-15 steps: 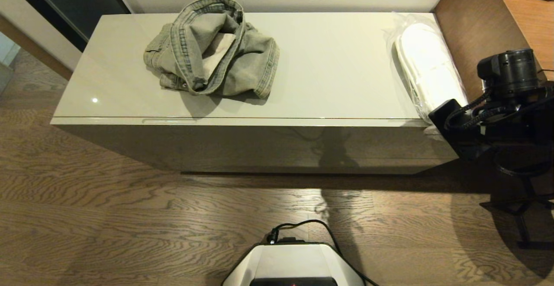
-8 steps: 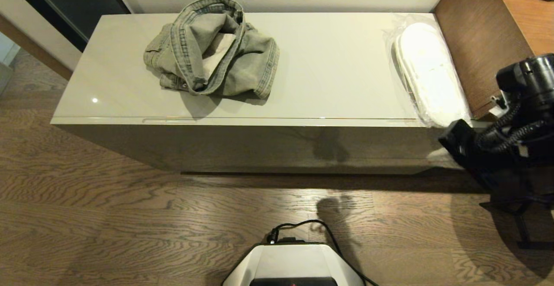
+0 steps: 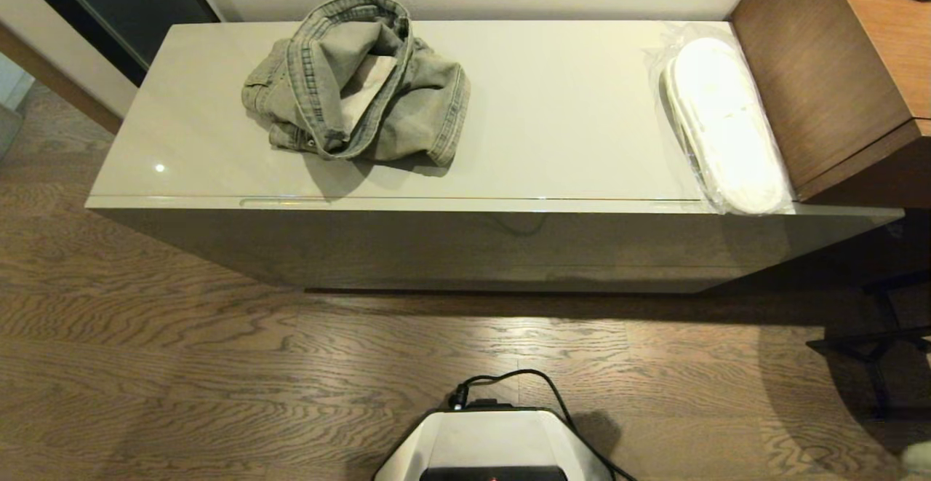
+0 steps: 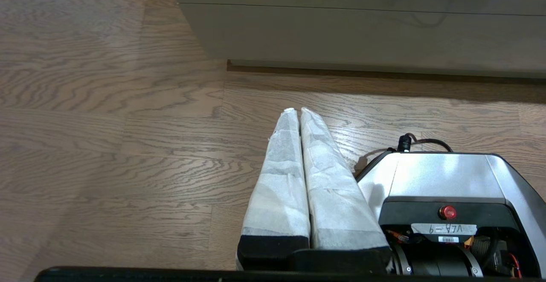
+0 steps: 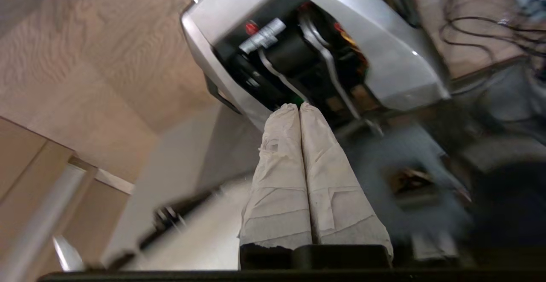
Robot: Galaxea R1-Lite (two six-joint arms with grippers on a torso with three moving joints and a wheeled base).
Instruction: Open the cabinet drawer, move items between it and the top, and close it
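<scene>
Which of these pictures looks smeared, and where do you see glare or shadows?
Right wrist view: background streaked with motion blur, though the shut right claw stays sharp. Head view: a small bright glint on the top, and the denim garment casts a soft shadow toward the front. Left wrist view: sharp.

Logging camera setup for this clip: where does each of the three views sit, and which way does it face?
Head: high, looking down on the cabinet, denim garment, wrapped slippers; only the robot's base shows.
Left wrist: behind the shut left hand, low, facing floor and cabinet front.
Right wrist: behind the shut right hand, facing the base.
Shared: all three show the base.
</scene>
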